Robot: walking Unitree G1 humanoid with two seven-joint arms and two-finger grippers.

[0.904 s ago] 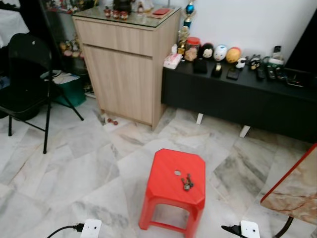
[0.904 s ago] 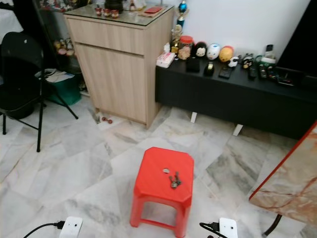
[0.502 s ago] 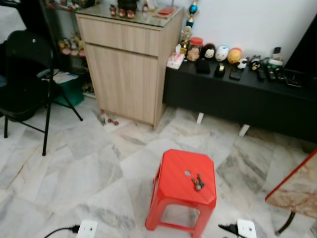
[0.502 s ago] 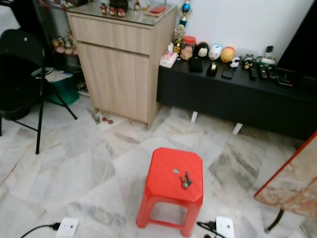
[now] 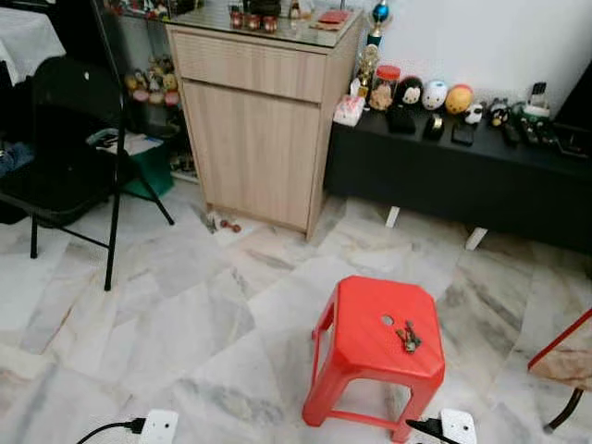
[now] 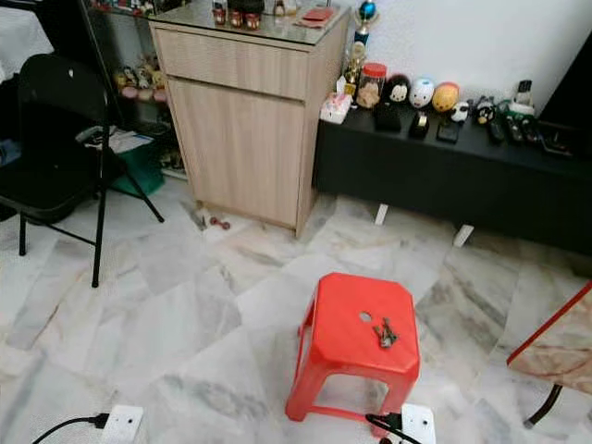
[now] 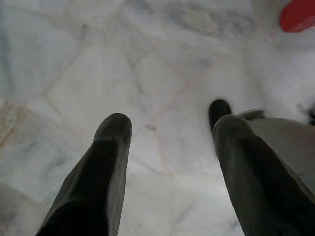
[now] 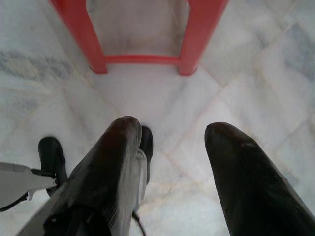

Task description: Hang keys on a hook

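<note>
Both pincers hang spread apart, holding nothing, over the marble floor (image 5: 166, 314): left pincer (image 7: 170, 162), right pincer (image 8: 170, 162). Lower right, keys (image 5: 408, 338) lie on the stool (image 5: 370, 356).

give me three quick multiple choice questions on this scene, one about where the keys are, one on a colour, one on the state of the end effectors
1. Where do the keys lie?
A. on the floor
B. on the stool seat
C. on the cabinet top

2. What colour is the plastic stool?
A. red
B. blue
C. white

3. How are the left end effector and right end effector?
A. both shut on keys
B. one holds the stool
C. both open and empty

Answers:
1. B, the keys rest beside the hole in the seat.
2. A, the stool is red all over.
3. C, each wrist view shows spread fingers with only marble floor between.
</note>
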